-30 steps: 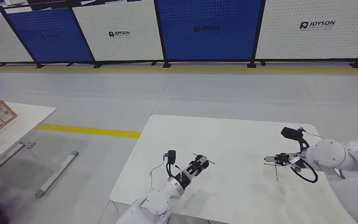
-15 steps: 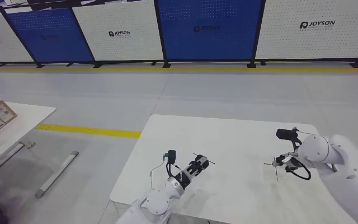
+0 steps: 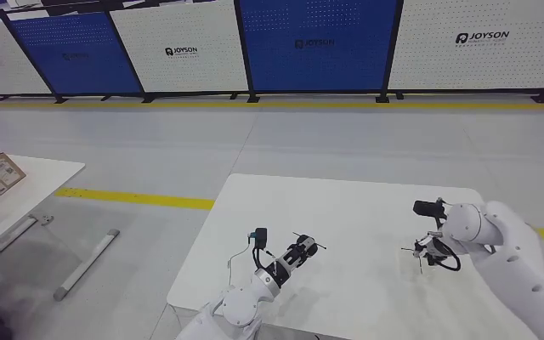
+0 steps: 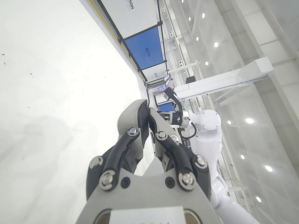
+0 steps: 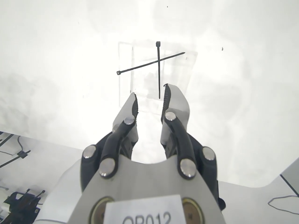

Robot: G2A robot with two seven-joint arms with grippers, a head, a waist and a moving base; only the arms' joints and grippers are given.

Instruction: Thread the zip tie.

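1. Where the arms are told apart in the top view, the left arm stands over the near part of the white table (image 3: 357,204), towards its left edge. The right arm stands over the table's right side, and the two are well apart.
2. Left gripper (image 4: 148,111): the ribbed pads are pressed together at the tips.
3. Held zip tie (image 3: 311,241): in the top view a thin black strip crosses the tip of the left gripper and sticks out on both sides. The gripper is clamped on it. In the left wrist view the strip is hard to separate from the background.
4. Right gripper (image 5: 150,89): the fingers are spread apart and the gripper points down at the table surface.
5. Inline zip tie (image 5: 159,78): it lies flat on the table, in line with the right gripper. The tail end points into the gap between the fingers, just beside one fingertip. The head is at the far end. Whether the fingertip touches the tail cannot be told.
6. Crosswise zip tie (image 5: 140,66): it lies across the inline zip tie, nearer that tie's head than its tail, so the two form a cross. Which one is on top cannot be told.
7. Transparent sheet (image 5: 179,71): a faint clear rectangle lies on the table, and the crossing point of the two ties rests on it.
8. Surroundings: blue and white panels (image 3: 319,42) line the far side of the floor. A yellow floor line (image 3: 136,198) runs between the white table and a second table (image 3: 34,183).
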